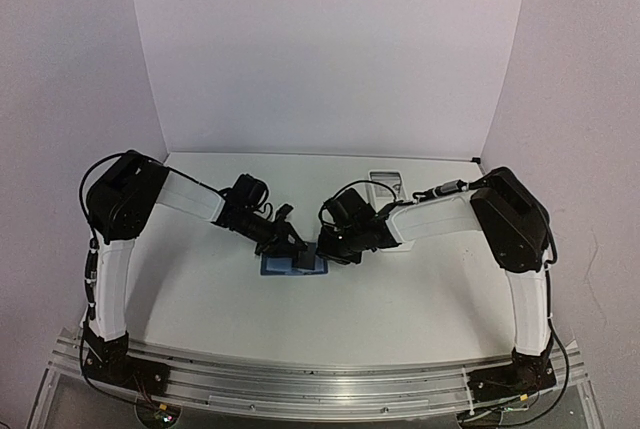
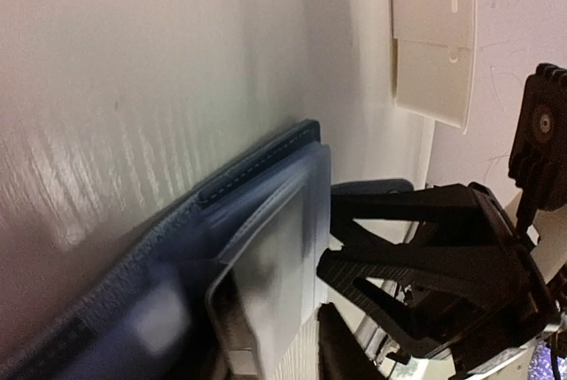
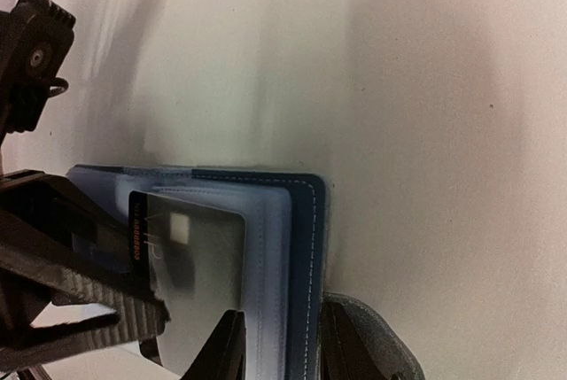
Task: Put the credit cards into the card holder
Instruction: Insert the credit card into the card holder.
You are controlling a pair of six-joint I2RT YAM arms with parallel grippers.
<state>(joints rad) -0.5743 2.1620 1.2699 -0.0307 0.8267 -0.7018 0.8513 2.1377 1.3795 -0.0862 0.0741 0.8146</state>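
Note:
The card holder (image 3: 306,247) lies open on the table, dark blue with clear sleeves, and shows as a blue patch between both arms (image 1: 275,267). One credit card (image 3: 190,283), pale with a dark end strip, sits partly inside a sleeve. My right gripper (image 3: 279,336) is shut on the holder's right end, one finger on the sleeves and one under the cover. In the left wrist view the same card (image 2: 270,265) reaches back between the fingers of my left gripper (image 2: 283,345), which stand apart around its end. From above, the left gripper (image 1: 292,247) and right gripper (image 1: 330,249) meet over the holder.
A long white tray (image 1: 385,187) lies at the back of the table behind the right arm, and also shows in the left wrist view (image 2: 434,43). White walls close in the table at the back and on both sides.

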